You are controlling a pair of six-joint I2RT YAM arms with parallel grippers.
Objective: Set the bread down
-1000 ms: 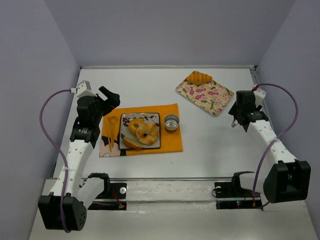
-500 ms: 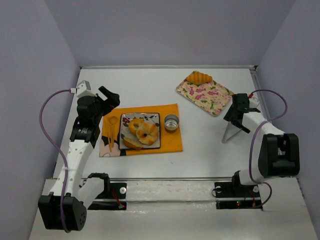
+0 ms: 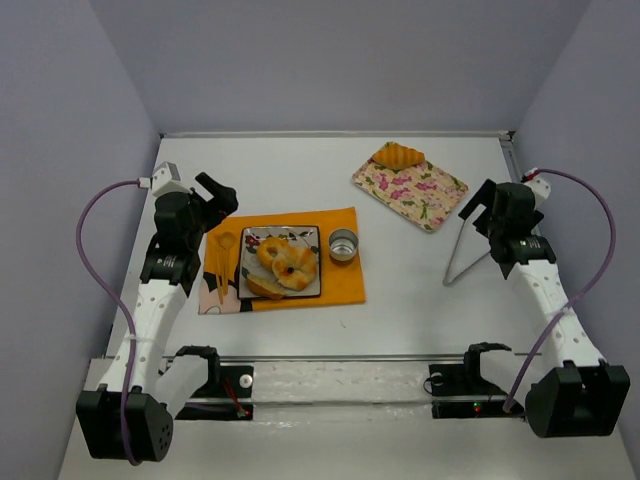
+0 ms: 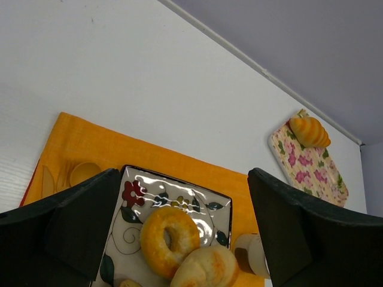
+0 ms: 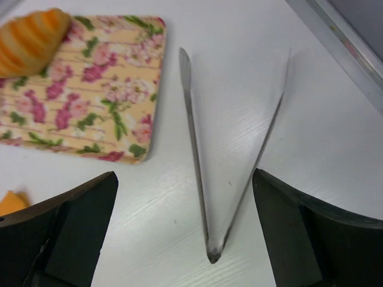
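A croissant (image 3: 398,155) lies on the far corner of a floral tray (image 3: 415,190); the right wrist view shows both, the croissant (image 5: 33,39) and the tray (image 5: 90,89). A bagel (image 3: 291,266) and other breads sit on a patterned plate (image 3: 311,235) on an orange placemat (image 3: 340,285). Metal tongs (image 3: 460,250) lie on the table, spread open. My right gripper (image 3: 478,215) hovers above them, open and empty; the tongs (image 5: 194,149) lie between its fingers in the right wrist view. My left gripper (image 3: 215,195) is open and empty, above the plate's left side (image 4: 179,186).
A small metal cup (image 3: 343,244) stands on the placemat right of the plate. A yellow spoon and fork (image 3: 222,262) lie on the placemat's left part. The table's raised right edge (image 5: 341,42) runs close to the tongs.
My right gripper has let go of the tongs and drawn back up; the tongs now lie on the table. The left arm has not moved.
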